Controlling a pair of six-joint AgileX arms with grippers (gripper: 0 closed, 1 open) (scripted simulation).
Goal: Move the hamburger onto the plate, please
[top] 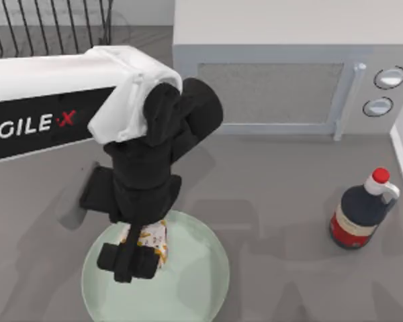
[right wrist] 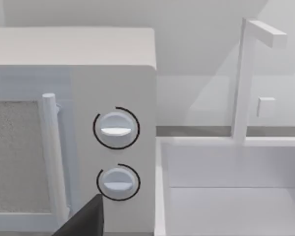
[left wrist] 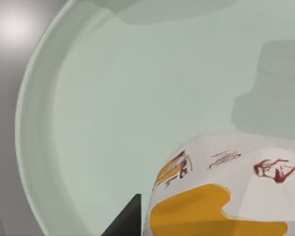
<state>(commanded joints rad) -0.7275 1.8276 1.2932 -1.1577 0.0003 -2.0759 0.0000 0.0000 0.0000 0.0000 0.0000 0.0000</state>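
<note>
1. Top view: the left arm, white with AgileX lettering, reaches in from the upper left of the frame, and its black left gripper (top: 140,258) hangs over the plate (top: 195,282) at lower centre.
2. The hamburger (top: 154,239), in a white wrapper with orange and yellow patches, sits between the gripper's fingers, which close narrowly on its sides.
3. The hamburger lies over the upper left part of the plate's pale green well, inside the raised rim; whether it touches the glossy surface cannot be told.
4. Left wrist view: the hamburger (left wrist: 226,191) fills the lower right of the frame above the plate (left wrist: 137,88), with the curved rim sweeping down the left side and one dark fingertip (left wrist: 125,223) at the bottom edge.
5. Top view: a microwave (top: 282,67) stands along the top of the frame, and a dark red-capped bottle (top: 363,209) stands at the right, well apart from the plate.
6. Right wrist view: the microwave (right wrist: 88,73) and its two round dials (right wrist: 116,129) face the camera, a white sink basin (right wrist: 226,196) beside them at the right of the frame.
7. A dark fingertip (right wrist: 86,221) of the right gripper shows at the bottom edge; how its fingers stand cannot be told.
</note>
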